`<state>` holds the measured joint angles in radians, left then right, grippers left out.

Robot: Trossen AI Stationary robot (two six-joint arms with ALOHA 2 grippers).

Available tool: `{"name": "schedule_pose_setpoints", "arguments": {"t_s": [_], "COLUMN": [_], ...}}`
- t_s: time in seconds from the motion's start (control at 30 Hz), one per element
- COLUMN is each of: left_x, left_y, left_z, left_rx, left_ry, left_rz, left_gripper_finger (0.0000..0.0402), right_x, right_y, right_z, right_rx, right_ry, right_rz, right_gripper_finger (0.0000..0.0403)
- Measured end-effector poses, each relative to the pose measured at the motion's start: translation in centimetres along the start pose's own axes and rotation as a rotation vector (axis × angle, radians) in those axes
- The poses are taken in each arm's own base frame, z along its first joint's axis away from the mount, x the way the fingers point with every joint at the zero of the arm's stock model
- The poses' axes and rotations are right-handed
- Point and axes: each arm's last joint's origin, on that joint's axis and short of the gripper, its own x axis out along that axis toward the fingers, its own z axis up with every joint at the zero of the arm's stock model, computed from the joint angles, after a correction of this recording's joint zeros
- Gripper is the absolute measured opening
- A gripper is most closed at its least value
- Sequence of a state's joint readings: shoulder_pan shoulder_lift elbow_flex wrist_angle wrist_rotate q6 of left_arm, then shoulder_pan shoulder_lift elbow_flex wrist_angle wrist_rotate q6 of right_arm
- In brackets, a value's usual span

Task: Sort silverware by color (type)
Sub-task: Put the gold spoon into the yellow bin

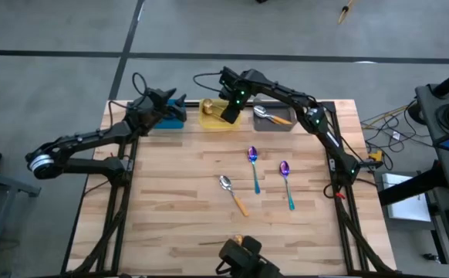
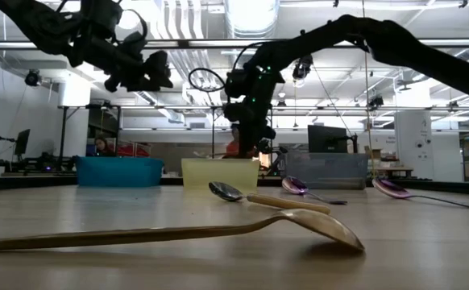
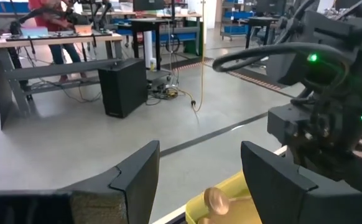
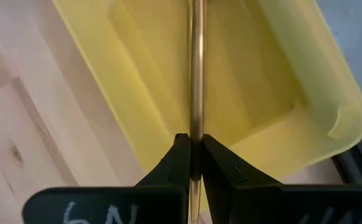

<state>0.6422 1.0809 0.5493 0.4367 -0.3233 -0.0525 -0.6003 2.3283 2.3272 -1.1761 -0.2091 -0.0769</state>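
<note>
The right gripper (image 4: pixel 192 163) is held over the shallow yellow plastic bin (image 4: pixel 131 81) at the far edge of the light wooden slatted table (image 1: pixel 170 208), and its two dark fingers (image 4: pixel 173 163) are pressed together on the thin handle of an all-gold metal spoon (image 4: pixel 197 68). In the right wrist view the handle is seen to pass straight between the fingertips and out over the inside of the bin; the bowl of this spoon is cut off at the picture's edge, and it cannot be told whether it touches the bin floor. In the high view the same gripper (image 1: pixel 230 110) is found at the right side of the yellow bin, between the blue plastic bin (image 1: pixel 174 117) and the gray plastic bin (image 1: pixel 275 117). The left gripper (image 3: pixel 196 180) is held above the blue bin, near its inner end; its fingers are spread wide apart and nothing is held between them. Past them, a rounded gold piece (image 3: pixel 217 200) is seen in the yellow bin. A spoon with a silver bowl and an orange handle (image 1: pixel 271 116) lies in the gray bin. On the table, two spoons with iridescent purple-blue bowls and teal handles (image 1: pixel 254 168) (image 1: pixel 287 184) lie near each other right of the centre, and another silver spoon with an orange handle (image 1: pixel 233 194) lies just left of them. One more gold spoon (image 2: pixel 178 232) lies at the near edge, close to the low camera.
</note>
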Motion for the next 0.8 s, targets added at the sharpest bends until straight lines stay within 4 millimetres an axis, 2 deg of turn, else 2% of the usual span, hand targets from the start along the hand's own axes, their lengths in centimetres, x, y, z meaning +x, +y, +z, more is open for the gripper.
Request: {"name": "schedule_pose_setpoints", "arguments": {"t_s": [0.2,0.6,0.8], "left_x": [0.4,0.6,0.6], "left_y": [-0.1,-0.2,-0.2], "left_z": [-0.5,-0.7,-0.7], "left_rx": [0.007,0.010,0.010], "left_ry": [0.022,0.029,0.030], "left_rz": [0.001,0.002,0.002], "left_gripper_finger": [0.0206,0.0206,0.0206], "right_x": [0.2,3.6,4.5], "right_y": [0.1,-0.7,-0.9], "right_z": [0.1,0.2,0.1], "right_rx": [0.003,-0.001,0.000], "right_ry": [-0.006,0.015,0.021], "right_rz": [0.002,0.001,0.002], "right_gripper_finger": [0.0013,0.0013,0.0013]}}
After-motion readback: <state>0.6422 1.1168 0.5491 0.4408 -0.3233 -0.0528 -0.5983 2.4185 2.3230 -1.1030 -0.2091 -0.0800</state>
